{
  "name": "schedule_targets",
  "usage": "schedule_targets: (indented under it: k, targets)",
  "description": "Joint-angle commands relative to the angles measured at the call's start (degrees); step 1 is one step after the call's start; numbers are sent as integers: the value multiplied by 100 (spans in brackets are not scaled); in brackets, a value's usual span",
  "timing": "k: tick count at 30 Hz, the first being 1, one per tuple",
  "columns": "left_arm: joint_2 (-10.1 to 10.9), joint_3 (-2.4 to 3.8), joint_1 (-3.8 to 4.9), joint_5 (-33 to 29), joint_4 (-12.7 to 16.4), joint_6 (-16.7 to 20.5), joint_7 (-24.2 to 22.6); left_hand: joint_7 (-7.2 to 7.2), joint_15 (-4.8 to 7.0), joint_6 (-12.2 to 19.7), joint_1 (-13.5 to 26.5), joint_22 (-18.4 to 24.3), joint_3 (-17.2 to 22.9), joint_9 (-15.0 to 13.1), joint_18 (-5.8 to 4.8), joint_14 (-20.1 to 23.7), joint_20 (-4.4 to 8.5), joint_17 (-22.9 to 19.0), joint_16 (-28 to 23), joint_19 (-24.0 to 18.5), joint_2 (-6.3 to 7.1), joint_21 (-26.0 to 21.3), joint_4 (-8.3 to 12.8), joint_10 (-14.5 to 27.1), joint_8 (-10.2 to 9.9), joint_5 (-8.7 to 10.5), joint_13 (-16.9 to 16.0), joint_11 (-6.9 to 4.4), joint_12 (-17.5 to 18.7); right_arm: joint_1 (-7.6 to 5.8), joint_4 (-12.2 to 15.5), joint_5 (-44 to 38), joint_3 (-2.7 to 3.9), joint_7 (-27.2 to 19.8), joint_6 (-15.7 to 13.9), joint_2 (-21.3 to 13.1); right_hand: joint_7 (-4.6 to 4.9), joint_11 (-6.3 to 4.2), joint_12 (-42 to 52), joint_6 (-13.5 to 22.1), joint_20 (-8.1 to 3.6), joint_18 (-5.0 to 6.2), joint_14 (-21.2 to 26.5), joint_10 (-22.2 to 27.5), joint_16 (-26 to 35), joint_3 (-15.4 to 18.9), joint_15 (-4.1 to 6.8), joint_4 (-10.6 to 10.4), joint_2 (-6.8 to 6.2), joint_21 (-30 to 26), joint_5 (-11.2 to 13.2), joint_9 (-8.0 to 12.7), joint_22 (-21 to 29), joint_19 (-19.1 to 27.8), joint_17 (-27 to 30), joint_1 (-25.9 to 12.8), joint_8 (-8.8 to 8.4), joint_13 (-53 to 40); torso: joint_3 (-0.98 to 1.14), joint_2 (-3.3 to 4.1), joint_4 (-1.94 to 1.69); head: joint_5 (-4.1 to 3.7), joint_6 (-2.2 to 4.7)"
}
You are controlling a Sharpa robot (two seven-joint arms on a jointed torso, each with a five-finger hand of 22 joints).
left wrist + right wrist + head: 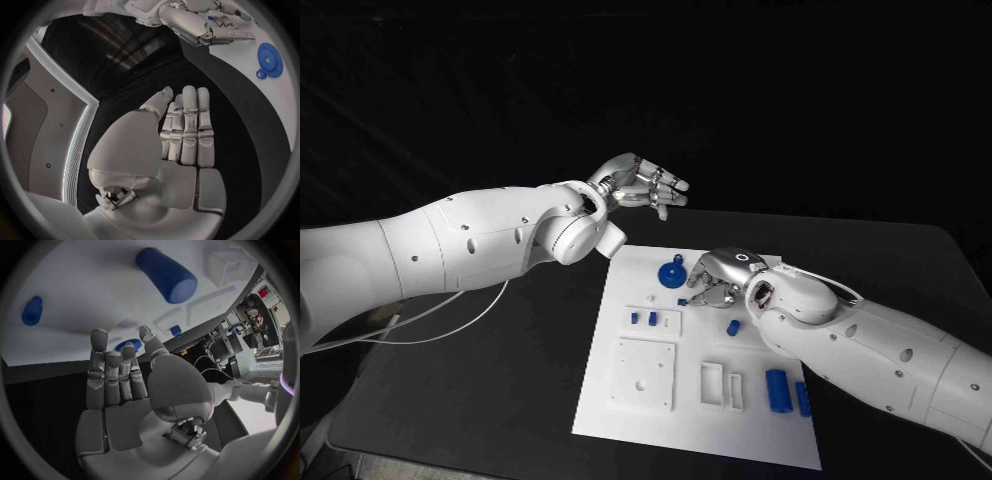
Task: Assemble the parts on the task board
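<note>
R hand (pixel 718 275) hovers over task board (pixel 632 400) w/ fingers (pixel 103 375) released, nothing held; blue disc part (pixel 674 272) lies just beside it, nearer than L hand (pixel 640 187), also released.

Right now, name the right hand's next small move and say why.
Probably lower the right hand onto the small blue part just below its fingertips and pinch it. The hand hovers over the board, fingers apart, holding nothing. The left hand is raised off the board, also empty.
</note>
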State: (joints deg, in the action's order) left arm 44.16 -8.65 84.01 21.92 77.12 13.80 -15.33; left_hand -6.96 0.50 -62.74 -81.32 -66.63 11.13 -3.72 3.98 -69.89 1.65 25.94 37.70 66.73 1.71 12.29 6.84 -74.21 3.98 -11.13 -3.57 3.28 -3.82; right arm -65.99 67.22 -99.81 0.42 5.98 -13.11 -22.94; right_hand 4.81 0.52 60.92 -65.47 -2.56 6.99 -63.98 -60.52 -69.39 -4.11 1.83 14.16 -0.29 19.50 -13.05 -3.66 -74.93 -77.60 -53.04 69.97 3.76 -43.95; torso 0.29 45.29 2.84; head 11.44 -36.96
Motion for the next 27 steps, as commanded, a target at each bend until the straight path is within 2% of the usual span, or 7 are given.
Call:
schedule_targets:
  k: [1, 9, 17, 23, 27]
  targets:
    - [-4, 1, 2, 210, 18, -150, 20, -1, -6, 56, 68, -52, 38, 7, 57, 28, -2, -27, 29, -18, 11, -19, -4, 31, -8, -16, 5, 1, 29, 12, 12, -71, -2, 36, 95, 7, 17, 8, -14, -16, -12, 32, -5, -15, -12, 44, -18, -6, -7, -41, -21, -7, -91, -32, 5, 33, -21, 9, -4, 0, -7, -5, -13]
    - [-16, -1, 2, 215, 14, -189, 26, -4, -8, 70, 97, -223, 80, 7, 66, 42, -8, -107, 115, 57, 19, -192, 1, 44, -6, -17, 4, 6, 28, 61, 0, -69, -7, 11, 163, 40, 18, 8, -16, -13, -11, 30, 5, -9, -6, 55, -18, 0, -11, -55, -50, -7, -93, -32, 13, 39, -21, 9, -9, 6, -20, -4, -36]
    - [-17, -1, 1, 208, 17, -204, 27, -9, -9, 87, 109, -367, 90, 7, 66, 58, -9, -146, 169, 127, 31, -369, -7, 49, -6, -14, 5, 10, 28, 88, -15, -66, -17, -14, 162, 77, 20, 9, -17, -12, -11, 29, 7, -4, -5, 52, -19, 13, -4, -65, -58, -7, -95, -32, 13, 43, -20, 8, -13, 5, -16, 19, -59]
    - [-20, -1, 1, 195, 20, -207, 32, -18, -13, 114, 116, -432, 98, 5, 69, 59, -13, -166, 175, 172, 38, -485, -16, 62, -3, -15, 4, 16, 26, 97, -35, -64, -25, -24, 158, 122, 21, 7, -16, -9, -12, 30, 5, -3, -7, 11, -17, 32, 49, -69, -36, -6, -98, -39, 13, 64, -21, 8, -17, 6, -18, 30, -63]
    - [-22, -1, 1, 189, 26, -209, 37, -20, -13, 127, 115, -452, 99, 6, 69, 62, -14, -170, 176, 186, 42, -514, -16, 66, -5, -16, 4, 17, 28, 105, -66, -64, -42, -32, 167, 154, 18, 0, -16, -42, -19, 28, 6, 8, -9, -167, -10, 122, 113, -74, 44, -5, -103, -41, 11, 65, -22, 4, -17, 7, -22, 39, -69]
